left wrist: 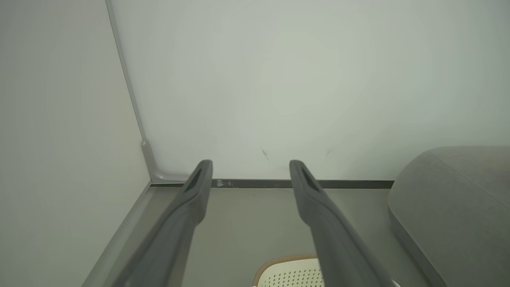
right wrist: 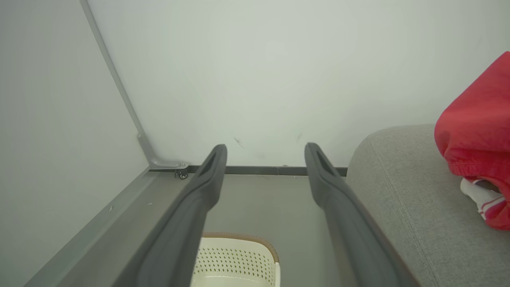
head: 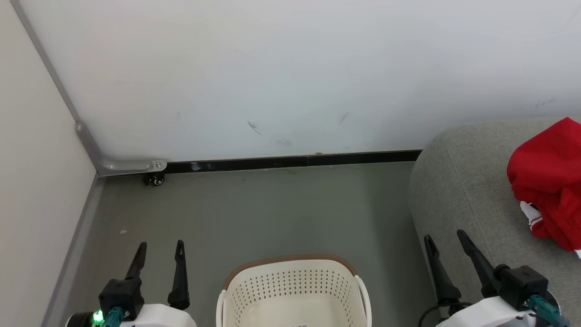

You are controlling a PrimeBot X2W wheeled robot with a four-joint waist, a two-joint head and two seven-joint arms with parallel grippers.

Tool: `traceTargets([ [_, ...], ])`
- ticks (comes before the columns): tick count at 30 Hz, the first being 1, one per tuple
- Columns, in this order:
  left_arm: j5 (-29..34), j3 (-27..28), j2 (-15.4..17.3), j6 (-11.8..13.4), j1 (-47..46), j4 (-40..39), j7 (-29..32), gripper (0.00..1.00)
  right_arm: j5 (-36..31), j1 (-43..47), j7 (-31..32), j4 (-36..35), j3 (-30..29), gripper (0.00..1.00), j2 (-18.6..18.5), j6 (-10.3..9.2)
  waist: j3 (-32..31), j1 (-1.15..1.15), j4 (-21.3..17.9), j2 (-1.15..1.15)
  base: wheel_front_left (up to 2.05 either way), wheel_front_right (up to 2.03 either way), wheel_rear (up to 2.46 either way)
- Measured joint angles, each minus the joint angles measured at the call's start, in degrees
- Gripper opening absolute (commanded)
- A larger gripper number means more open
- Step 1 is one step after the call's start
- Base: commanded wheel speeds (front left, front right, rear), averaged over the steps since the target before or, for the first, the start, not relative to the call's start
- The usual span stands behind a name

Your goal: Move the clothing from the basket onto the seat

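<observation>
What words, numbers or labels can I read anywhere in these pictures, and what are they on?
No text can be read.
Paper label in the base of the basket: a sliver with dark marks at the bottom edge of the head view, cut off and too small to read.
Red clothing on the seat: plain fabric and white-red striped trim, no print facing the cameras.

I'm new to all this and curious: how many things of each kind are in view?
grippers: 2, the left gripper and the right gripper
basket: 1
seat: 1
red clothing heap: 1, separate pieces can't be told
total: 5
</observation>
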Motion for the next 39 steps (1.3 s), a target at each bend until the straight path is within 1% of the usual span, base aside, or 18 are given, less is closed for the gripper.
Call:
traceTargets([
  [21, -0.05, -0.15, 0.01, 0.51, -0.02, 0.79, 0.01, 1.0, -1.09, 1.5, 1.91, -3.2, -1.57, 1.0, 0.73, 0.0, 0.51, 0.0, -0.23, 0.0, 0.0, 0.0, 0.0],
  [22, -0.07, -0.18, -0.01, 0.49, 0.01, 0.92, 0.01, 0.0, -1.08, 1.5, 2.02, -3.33, -1.55, 0.0, 0.76, 0.0, 0.55, 0.0, -0.24, 0.0, 0.0, 0.0, 0.0],
  [29, -0.38, -0.34, -0.8, 0.4, 2.21, 4.81, 0.44, 0.0, -0.81, 3.59, 2.02, 0.35, -1.47, 0.0, 1.45, 0.0, 0.56, 0.0, -0.24, 0.0, 0.0, 0.0, 0.0],
  [32, -1.72, 0.76, -1.29, 0.12, 2.12, 5.23, 1.37, 0.0, 0.71, 3.42, 2.04, 0.37, -1.64, 0.0, 1.45, 0.0, 0.56, 0.0, -0.27, 0.0, 0.0, 0.0, 0.0],
  [39, -7.33, 3.33, -1.36, -1.09, 1.18, 6.6, 3.66, 0.0, 6.03, 3.15, 3.63, 1.85, -3.59, 0.0, 1.46, 0.0, 0.61, 0.0, -0.34, 0.0, 0.0, 0.0, 0.0],
])
